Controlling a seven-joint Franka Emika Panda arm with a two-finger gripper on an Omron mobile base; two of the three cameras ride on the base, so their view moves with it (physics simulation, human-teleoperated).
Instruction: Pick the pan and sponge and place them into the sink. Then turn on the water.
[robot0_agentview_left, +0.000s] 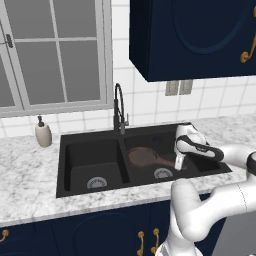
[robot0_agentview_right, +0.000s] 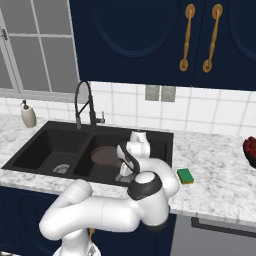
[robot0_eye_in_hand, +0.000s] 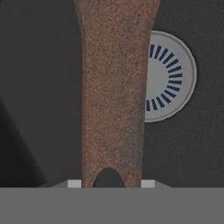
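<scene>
The reddish-brown pan (robot0_agentview_left: 142, 156) lies low in the right basin of the black sink (robot0_agentview_left: 82, 157), its handle pointing right over the drain (robot0_agentview_left: 163, 173). My gripper (robot0_agentview_left: 180, 162) reaches down into that basin and is shut on the end of the handle. In the hand view the handle (robot0_eye_in_hand: 113, 87) runs up from between my gripper's (robot0_eye_in_hand: 111, 183) pads, which press its two sides, with the silver drain (robot0_eye_in_hand: 173, 76) behind it. The green and yellow sponge (robot0_agentview_right: 185, 175) rests on the counter just right of the sink (robot0_agentview_right: 45, 145). No stream comes from the gooseneck faucet (robot0_agentview_left: 119, 107).
A beige soap dispenser (robot0_agentview_left: 43, 134) stands on the marble counter left of the sink. A bowl of red fruit (robot0_agentview_right: 250, 150) sits at the far right of the counter. Dark blue wall cabinets (robot0_agentview_left: 195, 35) hang above the right basin.
</scene>
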